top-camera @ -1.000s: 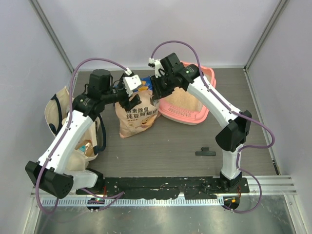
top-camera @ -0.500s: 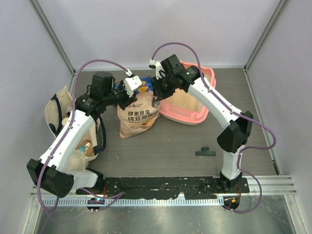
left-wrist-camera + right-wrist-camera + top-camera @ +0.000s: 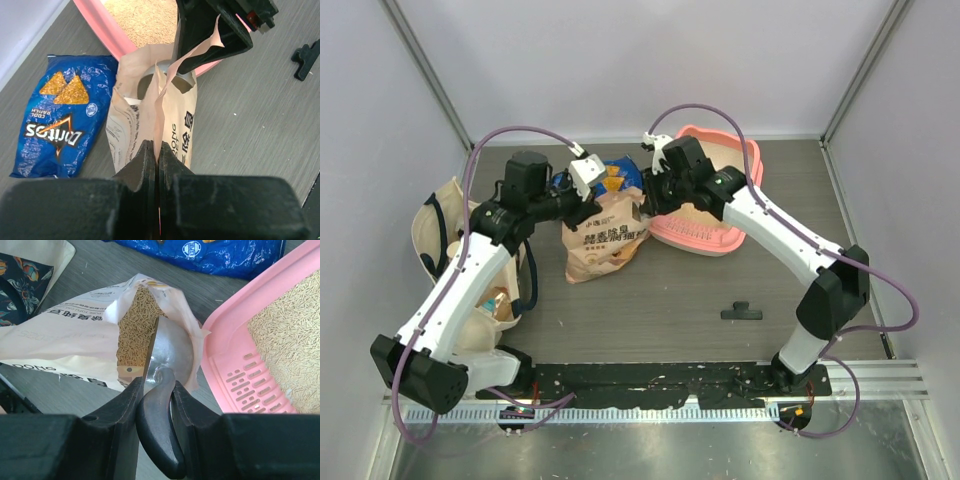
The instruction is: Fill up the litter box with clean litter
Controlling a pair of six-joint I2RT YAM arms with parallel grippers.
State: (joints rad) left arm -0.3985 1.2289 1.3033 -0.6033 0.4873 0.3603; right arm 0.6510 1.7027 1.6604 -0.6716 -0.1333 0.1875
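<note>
Litter box (image 3: 239, 382) is sitting just beside the litter bag (image 3: 182, 135), holding clean litter (image 3: 290, 340); left pincer (image 3: 157, 150) is pinching the bag's torn lip, jaws nearly touching; right pincer (image 3: 156, 389) is clamping the scoop (image 3: 169, 352) handle, bowl resting inside the bag mouth.

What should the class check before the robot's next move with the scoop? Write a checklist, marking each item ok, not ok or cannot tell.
1. Top edge of the litter bag pinched in the shut left pincer: ok.
2. Handle of the scoop clamped in the right pincer: ok.
3. Bowl of the scoop inside the bag's mouth: ok.
4. Scoop loaded: cannot tell.
5. Enough litter in the bag to scoop: ok.
6. Room in the litter box, which sits beside the bag: ok.
</note>
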